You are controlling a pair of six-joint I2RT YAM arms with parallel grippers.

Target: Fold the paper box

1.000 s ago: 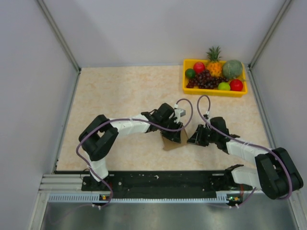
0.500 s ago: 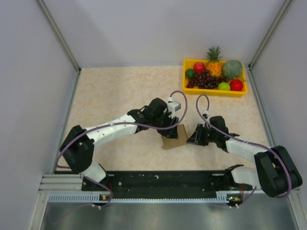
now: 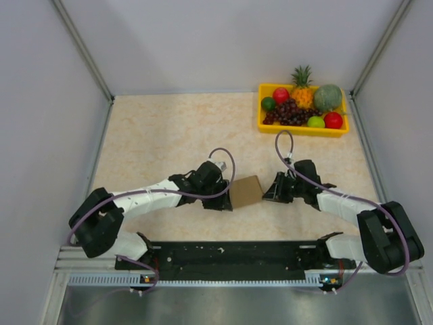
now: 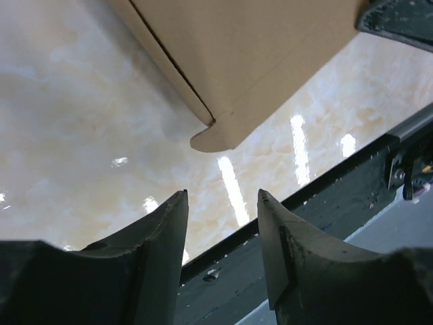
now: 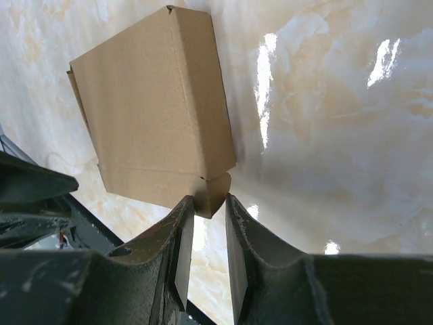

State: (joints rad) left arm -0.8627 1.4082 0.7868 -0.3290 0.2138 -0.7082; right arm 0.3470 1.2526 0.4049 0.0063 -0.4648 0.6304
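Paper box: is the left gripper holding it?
No, the left gripper is open with nothing between its fingers, and the paper box lies ahead of them.

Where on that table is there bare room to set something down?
The far-left stretch of table, from the left wall to the fruit tray, is bare, as is the strip in front of the tray. The front middle is crowded: left gripper and right gripper flank the paper box.
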